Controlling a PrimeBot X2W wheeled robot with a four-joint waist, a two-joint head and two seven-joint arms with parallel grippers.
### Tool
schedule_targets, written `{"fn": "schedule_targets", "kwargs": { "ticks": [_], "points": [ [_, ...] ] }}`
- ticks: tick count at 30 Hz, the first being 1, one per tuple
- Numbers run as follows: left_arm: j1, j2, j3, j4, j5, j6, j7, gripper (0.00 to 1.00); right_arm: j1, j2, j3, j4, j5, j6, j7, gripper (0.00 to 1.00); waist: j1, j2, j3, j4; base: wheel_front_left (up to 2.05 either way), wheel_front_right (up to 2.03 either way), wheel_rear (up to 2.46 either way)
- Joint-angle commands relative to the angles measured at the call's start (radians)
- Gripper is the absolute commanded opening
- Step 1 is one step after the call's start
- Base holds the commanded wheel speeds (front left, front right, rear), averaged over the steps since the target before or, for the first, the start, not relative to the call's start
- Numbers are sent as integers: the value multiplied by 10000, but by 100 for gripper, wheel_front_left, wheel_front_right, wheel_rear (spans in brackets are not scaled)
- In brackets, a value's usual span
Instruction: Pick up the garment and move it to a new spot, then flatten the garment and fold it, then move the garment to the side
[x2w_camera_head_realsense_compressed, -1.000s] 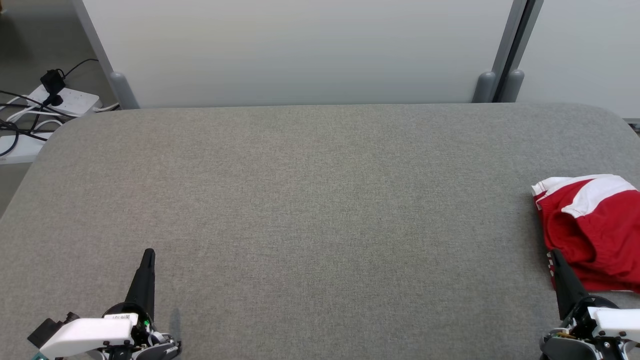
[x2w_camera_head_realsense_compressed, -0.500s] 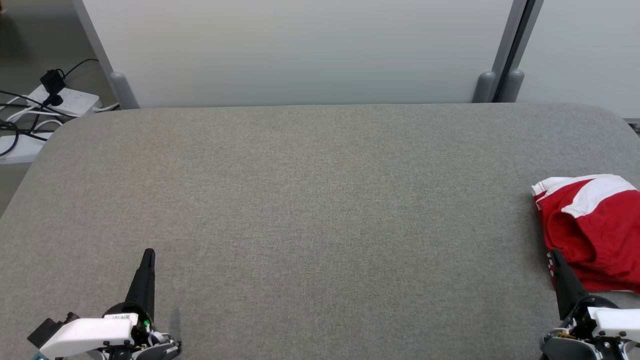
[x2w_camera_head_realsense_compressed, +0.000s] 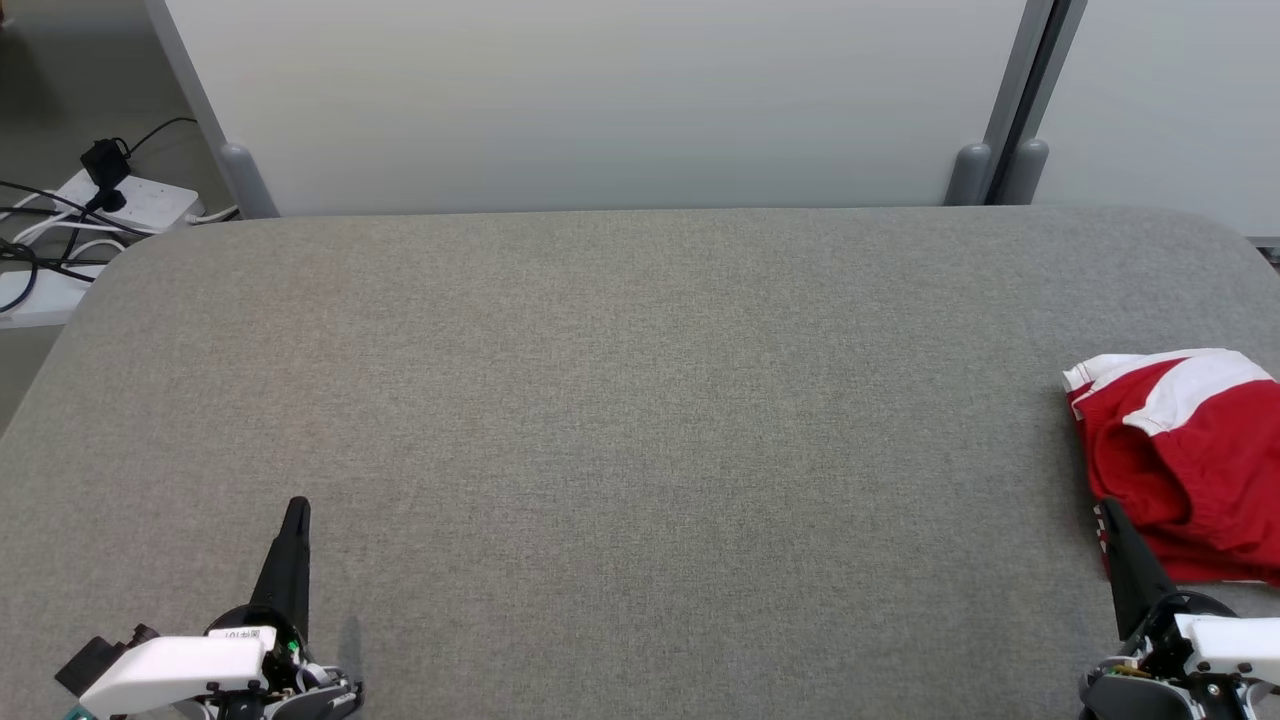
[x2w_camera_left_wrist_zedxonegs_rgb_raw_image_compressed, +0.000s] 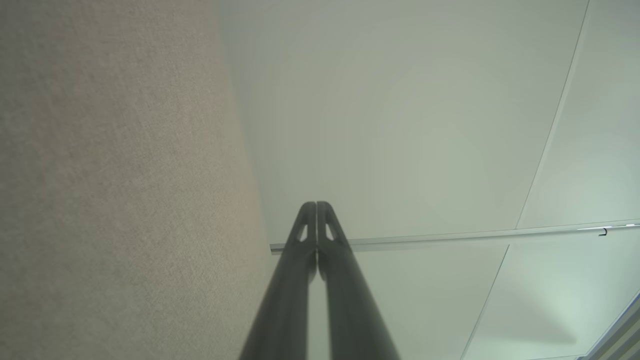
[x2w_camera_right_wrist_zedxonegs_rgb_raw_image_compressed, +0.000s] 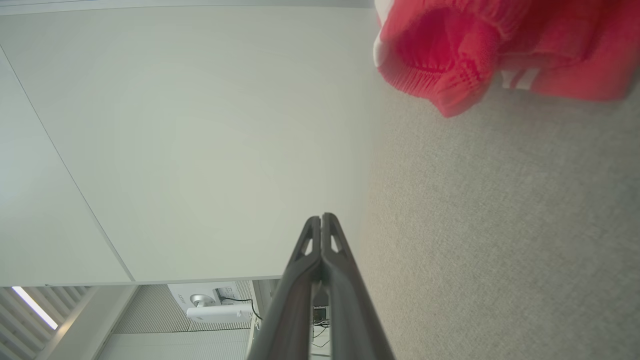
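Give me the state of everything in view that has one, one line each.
garment: folded in a bundle at the right edge of the table, not gripped.
left gripper: shut, empty.
right gripper: shut, empty, tip beside the garment.
power strip: black plug inserted.

The table (x2w_camera_head_realsense_compressed: 640, 400) is showing a grey woven cloth cover, matt and finely rough. At three o'clock the garment (x2w_camera_head_realsense_compressed: 1190, 470) is lying as soft red-and-white knit cloth, ribbed at its hem. The left gripper (x2w_camera_head_realsense_compressed: 297, 507) is looking like matt dark plastic, perhaps.
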Motion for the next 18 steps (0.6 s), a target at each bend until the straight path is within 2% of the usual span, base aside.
{"fn": "schedule_targets", "kwargs": {
  "ticks": [1,18],
  "points": [
    [-560,80,335,-228,33,-81,76,0,-451,-114,144,-268,-68,16,63,0,0,0,0,0,0,0,0],
    [-560,78,338,-228,36,-81,78,0,-451,-109,137,-267,-74,16,69,0,0,0,0,0,0,0,0]
  ]
}}
